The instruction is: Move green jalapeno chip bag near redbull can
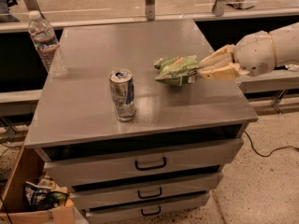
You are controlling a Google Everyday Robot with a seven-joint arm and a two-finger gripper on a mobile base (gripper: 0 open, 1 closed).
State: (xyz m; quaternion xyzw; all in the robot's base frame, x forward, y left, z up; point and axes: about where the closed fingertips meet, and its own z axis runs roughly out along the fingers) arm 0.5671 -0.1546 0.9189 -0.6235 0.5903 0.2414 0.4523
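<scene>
Grey bench (93, 120) with drawers carries the redbull can (122, 94) toward its front. At the right edge, the gripper (202, 69) is clamped on one end of the green jalapeno chip bag (175, 69), which sticks out toward the can, near it but apart.

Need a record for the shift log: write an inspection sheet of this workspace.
Surface: grey cabinet top, three drawers beneath.
Job's things: redbull can upright near the front; green jalapeno chip bag to the can's right, apart from it.
Clutter: water bottle upright at the back left corner.
Grippers: gripper over the top's right side, fingers shut on the bag's right end.
Cables: black cable on the floor at right.
Surroundings: cardboard box on the floor, lower left.
</scene>
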